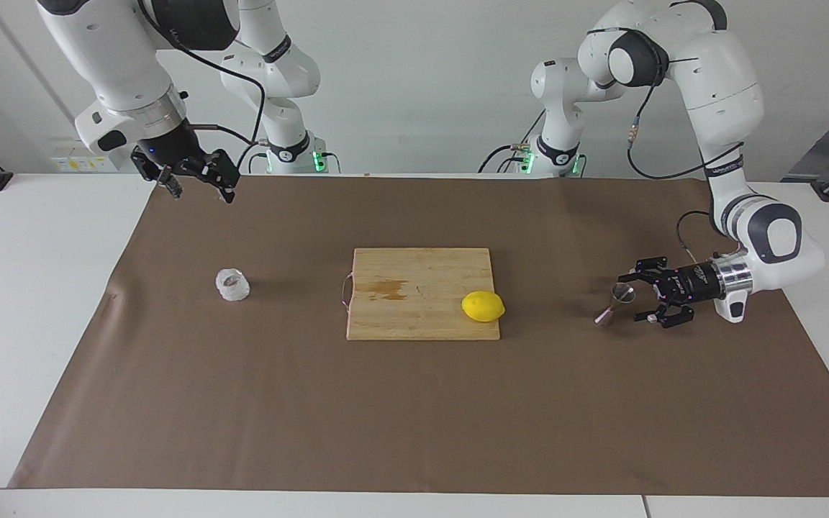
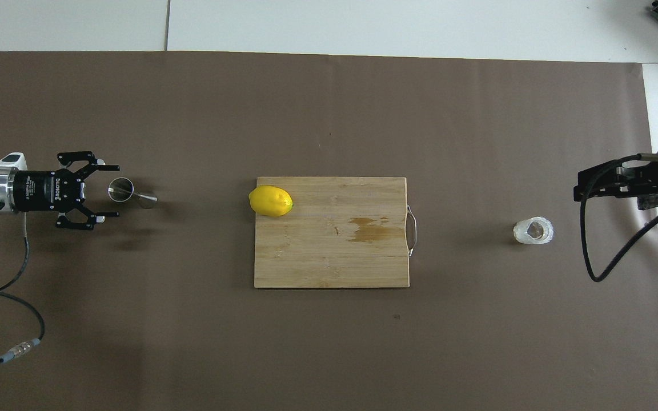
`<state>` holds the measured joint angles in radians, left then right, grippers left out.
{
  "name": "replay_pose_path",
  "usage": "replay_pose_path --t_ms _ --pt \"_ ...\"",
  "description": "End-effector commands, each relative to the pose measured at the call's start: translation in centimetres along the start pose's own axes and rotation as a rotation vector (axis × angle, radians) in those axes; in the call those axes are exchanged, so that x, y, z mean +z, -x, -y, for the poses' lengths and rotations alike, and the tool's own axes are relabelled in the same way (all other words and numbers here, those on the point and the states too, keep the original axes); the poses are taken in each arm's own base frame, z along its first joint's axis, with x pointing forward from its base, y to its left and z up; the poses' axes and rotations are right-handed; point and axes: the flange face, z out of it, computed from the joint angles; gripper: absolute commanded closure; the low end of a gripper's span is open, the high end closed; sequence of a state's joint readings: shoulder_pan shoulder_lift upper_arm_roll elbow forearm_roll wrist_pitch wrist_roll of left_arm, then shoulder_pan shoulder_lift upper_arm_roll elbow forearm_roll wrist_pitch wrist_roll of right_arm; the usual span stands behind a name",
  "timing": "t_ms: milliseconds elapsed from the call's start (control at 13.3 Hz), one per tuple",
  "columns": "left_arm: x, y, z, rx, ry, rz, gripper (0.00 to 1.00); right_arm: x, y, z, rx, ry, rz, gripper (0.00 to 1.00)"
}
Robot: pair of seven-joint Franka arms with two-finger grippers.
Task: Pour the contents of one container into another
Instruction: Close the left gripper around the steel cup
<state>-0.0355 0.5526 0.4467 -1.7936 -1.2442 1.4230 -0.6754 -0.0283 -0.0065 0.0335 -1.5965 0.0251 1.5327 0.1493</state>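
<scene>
The clear ribbed glass cup [image 1: 232, 285] [image 2: 533, 230] stands on the brown mat toward the right arm's end. The steel hourglass jigger [image 1: 614, 303] [image 2: 129, 194] stands upright toward the left arm's end. My left gripper [image 1: 635, 296] [image 2: 113, 192] lies level and low, open, with its fingertips on either side of the jigger's upper cone. No contact shows. My right gripper [image 1: 198, 188] hangs open, high over the right arm's end of the mat, apart from the cup, and waits.
A wooden cutting board [image 1: 414, 288] [image 2: 340, 257] lies mid-table, its metal handle toward the cup. A yellow lemon [image 1: 483, 306] [image 2: 271, 201] sits on the board's corner nearest the jigger. The brown mat [image 1: 414, 417] covers most of the white table.
</scene>
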Motion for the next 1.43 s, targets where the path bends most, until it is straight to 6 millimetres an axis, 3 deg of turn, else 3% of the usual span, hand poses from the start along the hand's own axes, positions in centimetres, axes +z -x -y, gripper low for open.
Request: replay_pose_path --t_ms 0,453,1358 --pt "-0.1 0.1 -0.8 -0.026 0.019 -0.002 0.00 -0.1 0.6 0.0 0.015 -0.004 -0.005 0.00" --pt "1.8 0.6 -1.4 -0.120 0.032 0.024 0.00 -0.1 0.6 0.0 0.015 -0.004 -0.005 0.00" --pt "1.7 1.0 -1.0 -0.084 -0.017 0.010 0.00 -0.1 0.6 0.0 0.017 -0.004 -0.005 0.00"
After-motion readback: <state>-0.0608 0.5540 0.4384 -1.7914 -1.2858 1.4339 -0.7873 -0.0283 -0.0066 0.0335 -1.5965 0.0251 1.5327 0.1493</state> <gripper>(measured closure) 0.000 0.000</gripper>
